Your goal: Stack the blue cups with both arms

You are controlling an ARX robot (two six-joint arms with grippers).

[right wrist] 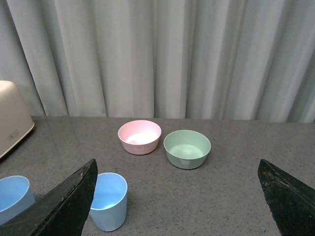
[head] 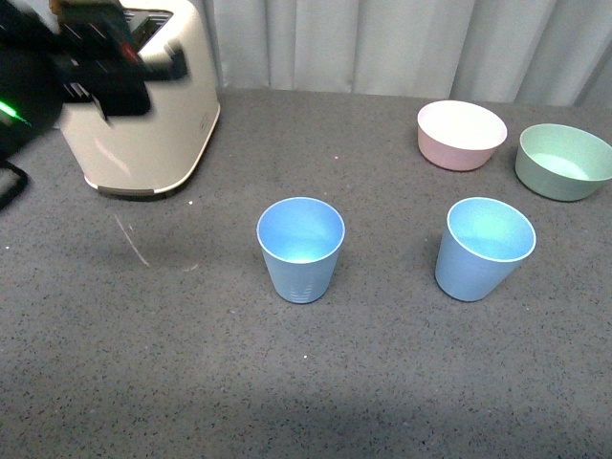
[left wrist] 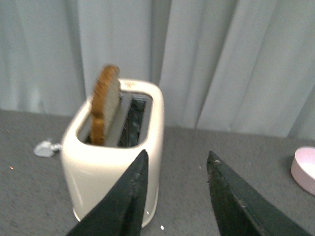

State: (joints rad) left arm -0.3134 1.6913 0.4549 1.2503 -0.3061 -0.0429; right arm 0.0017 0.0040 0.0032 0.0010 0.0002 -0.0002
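Observation:
Two light blue cups stand upright and apart on the grey table, one in the middle (head: 300,247) and one to its right (head: 484,247). The right wrist view shows them too, the right cup (right wrist: 109,201) next to one black finger and the middle cup (right wrist: 12,196) at the frame's edge. My right gripper (right wrist: 177,164) is open wide, raised above the table, holding nothing. My left gripper (left wrist: 178,156) is open and empty, hovering in front of the toaster. Its arm (head: 105,62) appears blurred at the far left, well away from both cups.
A cream toaster (head: 153,105) stands at the back left with a slice of toast (left wrist: 103,105) sticking out of a slot. A pink bowl (head: 461,134) and a green bowl (head: 564,161) sit at the back right. Grey curtains close off the back.

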